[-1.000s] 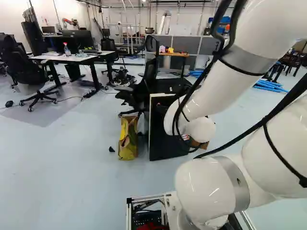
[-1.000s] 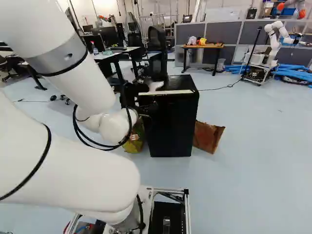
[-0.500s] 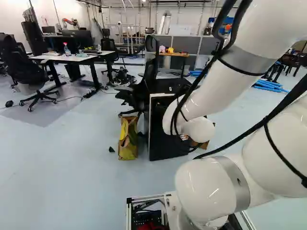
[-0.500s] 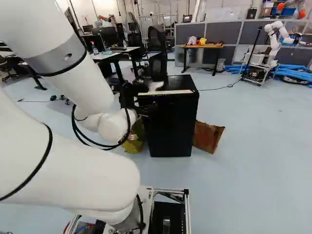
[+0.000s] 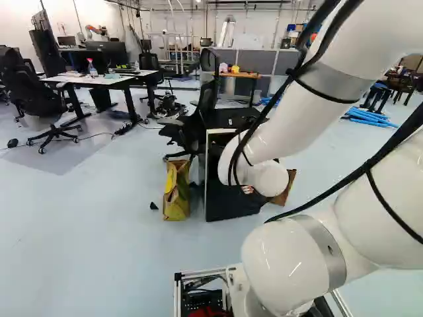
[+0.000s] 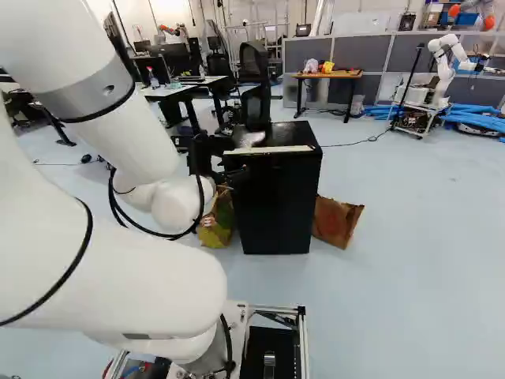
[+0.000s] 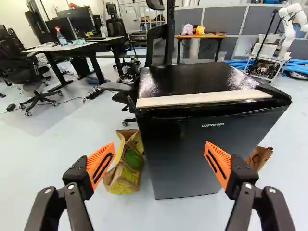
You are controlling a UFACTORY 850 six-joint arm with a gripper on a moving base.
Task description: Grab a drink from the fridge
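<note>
Bearings are taken from the gripper (image 6: 222, 169), twelve o'clock being straight ahead along it. The gripper is open, its two fingers spread wide apart, orange pads (image 7: 100, 164) facing each other. The black fridge (image 7: 192, 144) stands upright on the floor (image 7: 62, 163), ahead of the gripper between twelve and one o'clock, its front turned toward it. The fridge door appears shut, and the interior is hidden behind it. A pale strip (image 7: 202, 99) runs along the front edge of the fridge top. Contact between fingers and fridge cannot be determined. At eleven o'clock, just beside the fridge, a yellow and green bag (image 7: 126, 168) stands upright with its mouth open. At one o'clock, on the opposite side of the fridge, a brown paper bag (image 7: 260, 156) is partly hidden by it. A black mesh chair (image 7: 161, 43) is noted behind the fridge, near twelve o'clock. A desk (image 7: 72, 47) bearing a spray bottle (image 7: 61, 38) lies farther off toward ten to eleven o'clock. A wooden bench (image 7: 201, 36) stands well beyond the fridge at twelve o'clock, and another robot (image 7: 290, 25) stands well apart, toward one to two o'clock.
</note>
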